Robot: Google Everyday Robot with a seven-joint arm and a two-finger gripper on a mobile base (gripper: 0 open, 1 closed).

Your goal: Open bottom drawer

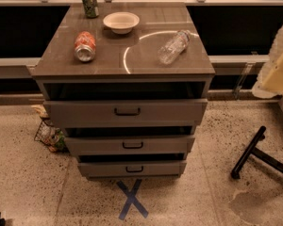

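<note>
The bottom drawer [132,168] is the lowest of three grey-brown drawers in the cabinet [127,60]. It has a flat front with a small black bar handle [134,169]. A dark gap runs along its top edge, and its front sits a little behind the middle drawer [131,145]. The top drawer [126,111] sticks out furthest. My gripper is partly in view. A cream part of it shows at the right edge, well away from the drawers.
On the cabinet top are a red can on its side [85,46], a green can [89,2], a white bowl [121,21] and a clear plastic bottle lying down [173,46]. A blue tape X [131,199] marks the floor in front. A wire basket [49,135] stands at the left and a black leg [247,153] at the right.
</note>
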